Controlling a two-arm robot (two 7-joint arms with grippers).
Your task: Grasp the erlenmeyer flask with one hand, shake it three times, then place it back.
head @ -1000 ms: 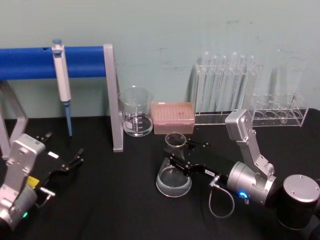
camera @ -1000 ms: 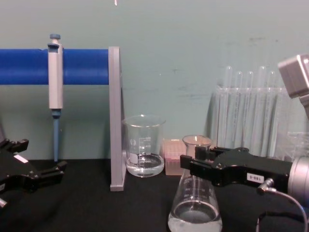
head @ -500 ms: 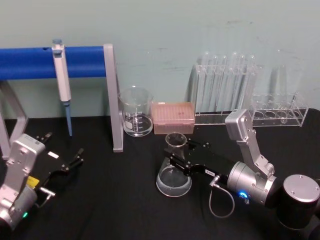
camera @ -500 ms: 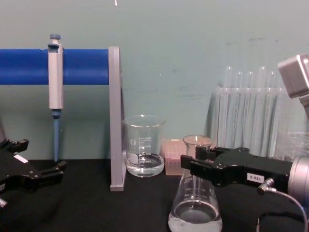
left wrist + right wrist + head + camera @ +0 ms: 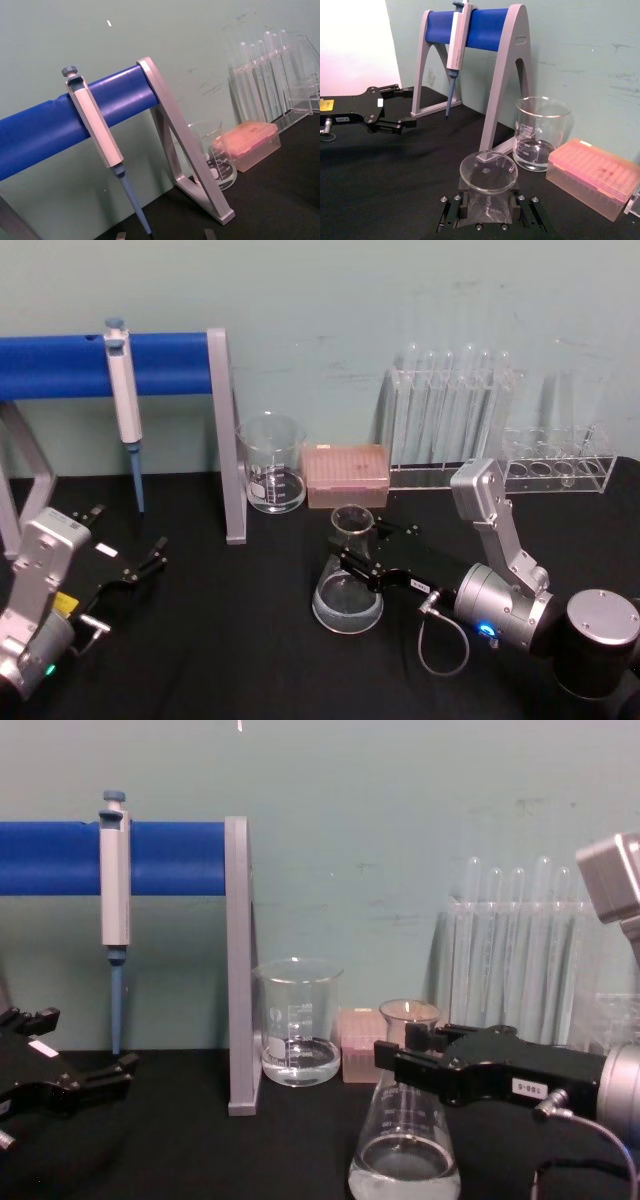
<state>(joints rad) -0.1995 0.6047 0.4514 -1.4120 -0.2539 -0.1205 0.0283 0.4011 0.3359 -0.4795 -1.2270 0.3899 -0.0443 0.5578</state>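
Right pincer (image 5: pixel 392 1062), small digit label unreadable, clenches the erlenmeyer flask (image 5: pixel 403 1140) neck.

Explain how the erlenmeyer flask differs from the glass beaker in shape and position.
The erlenmeyer flask is conical with a narrow neck; the beaker is straight-walled and wide-mouthed. The flask has the right gripper closed around its neck; nothing touches the beaker. The flask stands nearer the robot; the beaker stands farther back, beside the grey stand. Both are clear glass, upright, with a little liquid.
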